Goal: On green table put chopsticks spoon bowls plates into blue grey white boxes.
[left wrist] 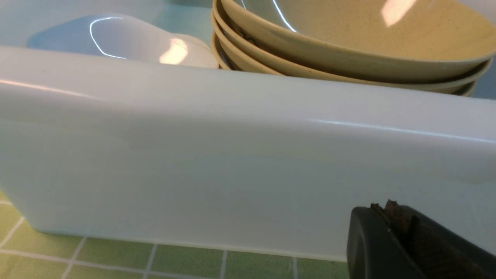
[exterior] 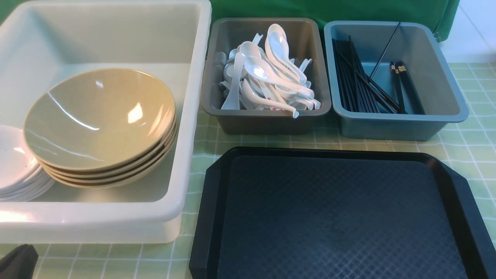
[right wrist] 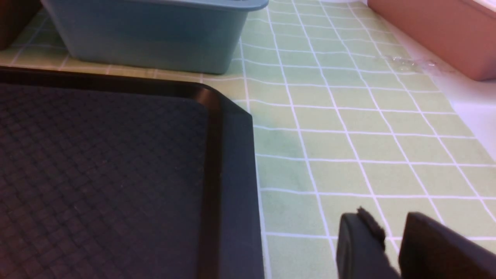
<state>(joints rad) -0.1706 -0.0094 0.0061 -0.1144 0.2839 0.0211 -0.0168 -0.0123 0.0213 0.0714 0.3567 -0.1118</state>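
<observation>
Three boxes filled up front: bowls [exterior: 99, 120] in white box [exterior: 193, 116], spoons [exterior: 267, 73] grey, chopsticks [exterior: 360, 83] blue; tray [exterior: 333, 217] bare, sorting looks finished. Left wrist: left tool [left wrist: 395, 217] closed, empty, beside white box. Right wrist: right tool [right wrist: 391, 236] narrow gap, holding nothing, over surface [right wrist: 348, 135]; next likely just retreat.

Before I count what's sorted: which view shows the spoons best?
The front view: the white spoons lie piled in the grey box, fully visible from above. The left wrist view shows only the white box and bowls; the right wrist view shows none of them.
</observation>
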